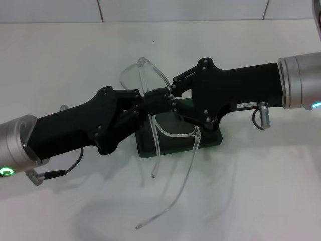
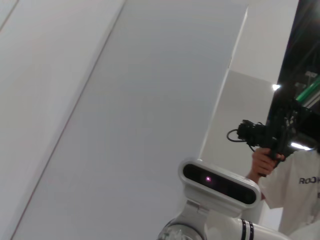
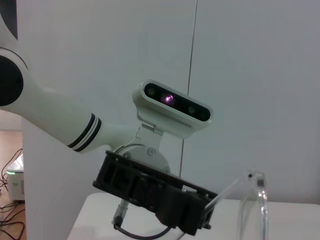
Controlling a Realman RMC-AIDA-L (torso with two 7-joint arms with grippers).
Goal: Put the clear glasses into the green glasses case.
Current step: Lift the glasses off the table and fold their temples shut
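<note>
Both grippers, L [image 1: 142,104] & R [image 1: 169,98], pinch clear glasses [image 1: 150,85] mid-air above green glasses case [image 1: 213,136]; not inside yet.

Head view: my light is bright, even, from overhead. White table [image 1: 60,60] mildly washed out. Soft grey shadows beneath both arms and the clear glasses [image 1: 160,125]. Left wrist view: small glare spots at one edge. Focus adequate throughout.
</note>
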